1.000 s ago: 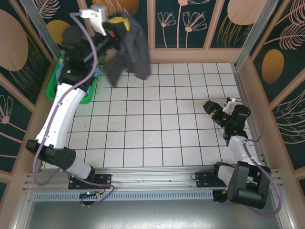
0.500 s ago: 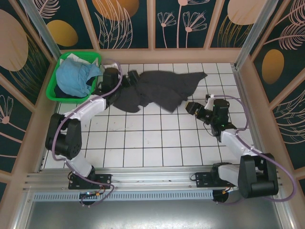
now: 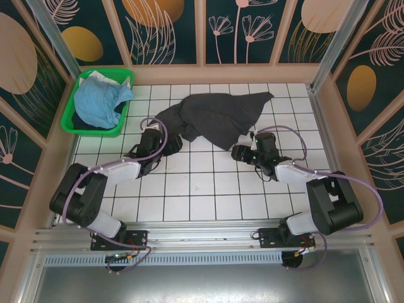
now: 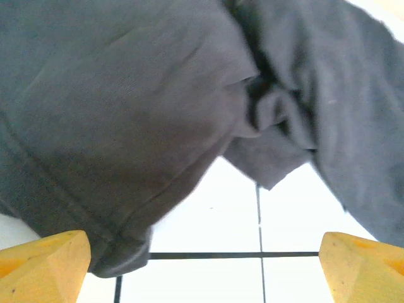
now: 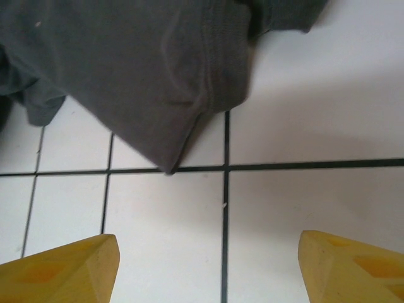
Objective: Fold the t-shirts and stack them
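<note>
Leftward, green basket holding blue t-shirt

Upper ctr: t-shirt on table, left gripper at its lower-L edge, right gripper at lower-R. Upper L: other t-shirt in basket.

Bright, even overhead light with soft shadows.
In the top view the white tiled counter was evenly lit, with little glare. In both wrist views the charcoal-grey t-shirt looked soft and slightly blurred near the lens, cast a faint grey shadow on the tiles, and the far tiles washed out pale.
</note>
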